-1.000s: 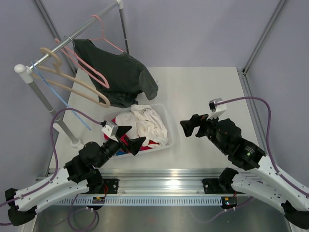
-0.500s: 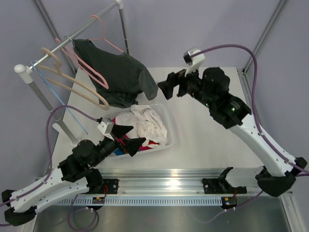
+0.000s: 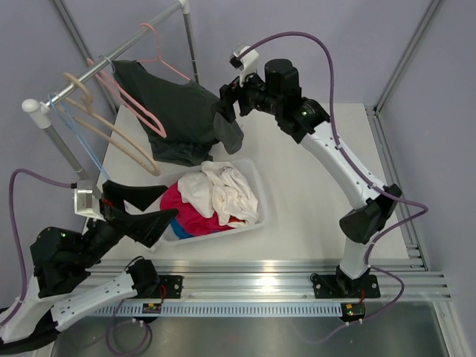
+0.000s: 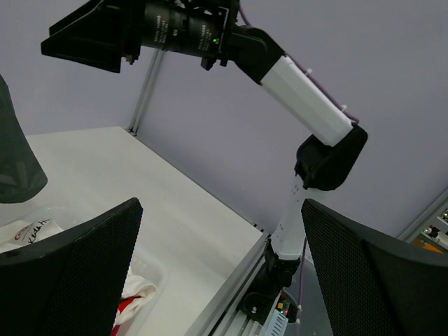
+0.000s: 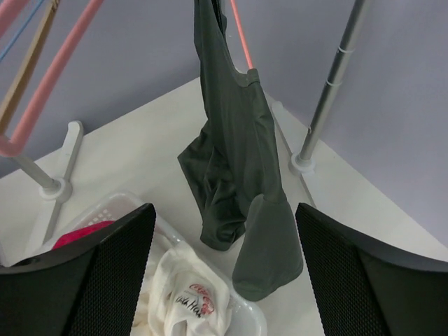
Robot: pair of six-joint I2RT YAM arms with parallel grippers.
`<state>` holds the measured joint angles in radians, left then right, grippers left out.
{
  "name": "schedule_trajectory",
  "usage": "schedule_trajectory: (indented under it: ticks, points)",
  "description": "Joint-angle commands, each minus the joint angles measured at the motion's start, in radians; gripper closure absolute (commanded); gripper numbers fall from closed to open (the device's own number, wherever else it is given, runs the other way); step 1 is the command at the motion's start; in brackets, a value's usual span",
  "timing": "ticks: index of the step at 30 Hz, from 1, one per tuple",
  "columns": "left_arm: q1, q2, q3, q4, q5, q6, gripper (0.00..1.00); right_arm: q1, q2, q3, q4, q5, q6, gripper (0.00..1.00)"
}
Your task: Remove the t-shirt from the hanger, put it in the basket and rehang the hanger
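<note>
White table (image 3: 312,149) lies bare behind the right gripper (image 3: 227,104), whose jaws stand wide, empty. Directly ahead, the t-shirt (image 3: 182,111) hangs on the hanger (image 5: 240,35), sleeve hem nearest. The left gripper (image 3: 169,202) gapes, well apart.

No legible text — white garment (image 5: 183,308) print blurred

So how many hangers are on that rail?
4. The thin salmon-pink hanger holding the t-shirt is farthest back. Then come a thicker pink hanger, a beige hanger and a thin blue hanger, moving towards the front. None looks hidden.
</note>
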<state>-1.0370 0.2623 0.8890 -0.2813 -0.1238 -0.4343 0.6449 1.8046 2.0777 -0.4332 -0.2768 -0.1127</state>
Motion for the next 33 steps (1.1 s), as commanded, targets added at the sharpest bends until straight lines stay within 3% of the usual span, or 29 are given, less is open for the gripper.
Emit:
schedule_trajectory:
  ticks: [1,10,21,33]
  points:
    - [-0.005,-0.043,0.041,-0.071,0.032,-0.038,0.01,-0.008,0.079,0.103,-0.013,-0.070,-0.094,0.14]
    - [-0.005,-0.123,0.004,-0.084,0.010,-0.096,0.01,-0.010,0.352,0.425,-0.009,-0.134,-0.099,0.18]
    - [-0.003,-0.143,-0.024,-0.134,-0.025,-0.086,0.01,-0.010,0.501,0.463,0.093,-0.140,-0.108,0.31]
    - [-0.003,-0.153,-0.033,-0.148,-0.040,-0.080,0.01,-0.010,0.512,0.420,0.181,-0.128,-0.082,0.81]
